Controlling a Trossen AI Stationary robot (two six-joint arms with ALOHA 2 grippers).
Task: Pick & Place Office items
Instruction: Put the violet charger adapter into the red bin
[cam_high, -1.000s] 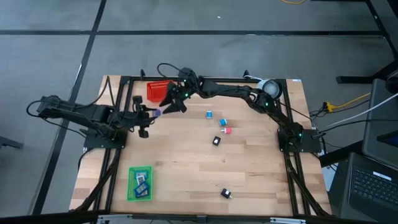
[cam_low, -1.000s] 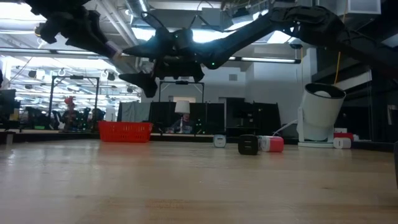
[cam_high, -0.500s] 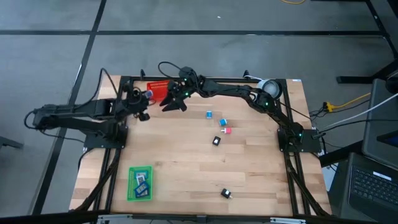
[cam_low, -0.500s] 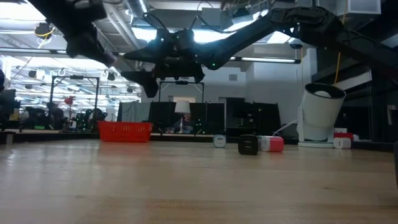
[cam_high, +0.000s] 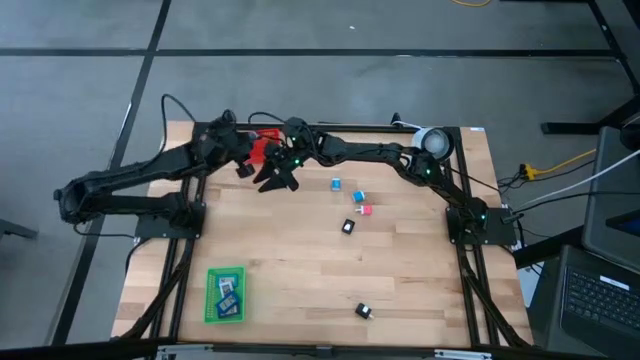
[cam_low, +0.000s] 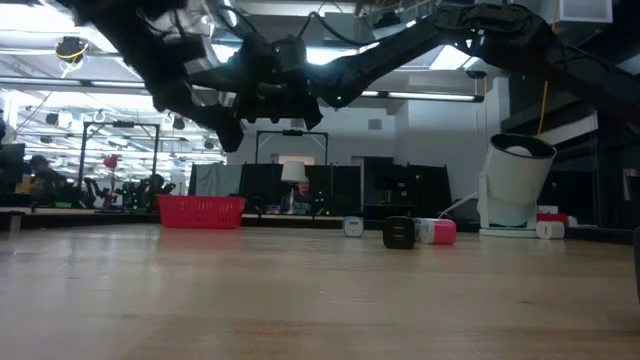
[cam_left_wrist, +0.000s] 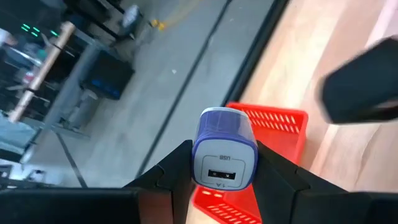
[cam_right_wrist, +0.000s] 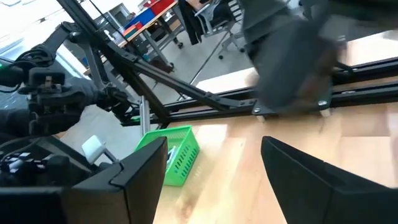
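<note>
Your left gripper (cam_left_wrist: 224, 177) clenched a purple USB charger (cam_left_wrist: 224, 149) above the red basket (cam_left_wrist: 273, 124) at the counter's (cam_high: 300, 270) far edge; you needed it centred over the mesh before letting go. Beside it, your right gripper (cam_right_wrist: 208, 162) hung empty, fingers apart.

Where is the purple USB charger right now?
The purple USB charger is clamped in the left gripper, held above the red basket at the table's far left.
</note>
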